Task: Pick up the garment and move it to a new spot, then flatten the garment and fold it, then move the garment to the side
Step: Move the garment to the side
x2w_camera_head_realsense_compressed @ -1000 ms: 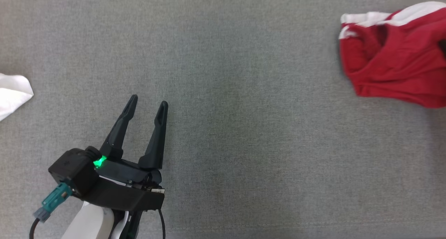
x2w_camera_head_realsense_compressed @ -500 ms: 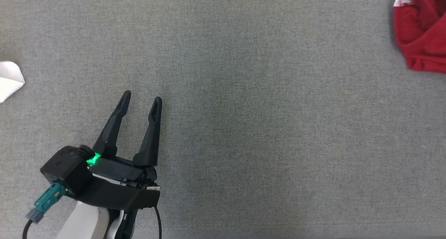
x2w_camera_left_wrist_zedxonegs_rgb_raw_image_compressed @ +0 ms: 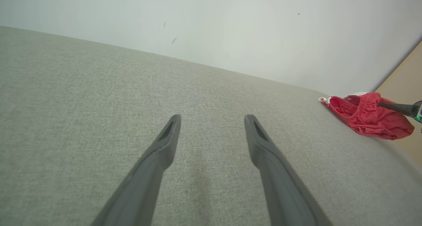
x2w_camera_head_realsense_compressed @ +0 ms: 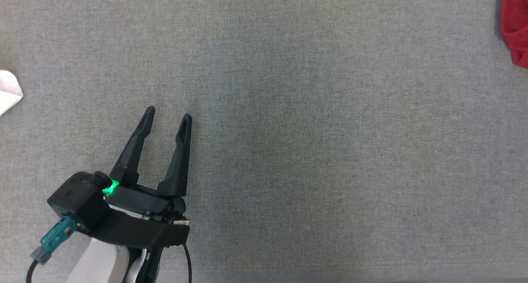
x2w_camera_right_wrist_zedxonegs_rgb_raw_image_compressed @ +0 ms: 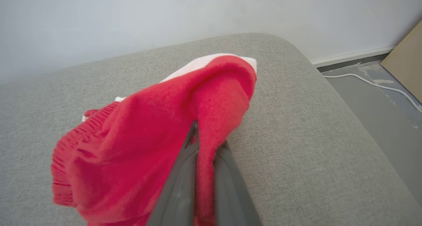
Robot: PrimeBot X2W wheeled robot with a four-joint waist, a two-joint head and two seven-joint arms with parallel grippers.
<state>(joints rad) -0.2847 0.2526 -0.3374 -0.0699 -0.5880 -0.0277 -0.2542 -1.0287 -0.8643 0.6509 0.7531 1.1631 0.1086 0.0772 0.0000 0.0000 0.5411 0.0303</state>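
Pinching the crumpled red garment [x2w_camera_head_realsense_compressed: 515, 31] at the head view's upper right edge, the right gripper [x2w_camera_right_wrist_zedxonegs_rgb_raw_image_compressed: 207, 143] was clamped on it; the left gripper [x2w_camera_head_realsense_compressed: 168, 114] stood open, empty. Flattening, folding and setting aside apparently remained.

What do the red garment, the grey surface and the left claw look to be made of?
Red garment: soft knit fabric, matte, probably cotton; gathered elastic edge, limp folds.
Grey surface: woven upholstery cloth, matte; visible weave, stitched seam.
Left claw: likely hard black plastic; smooth, slight sheen.
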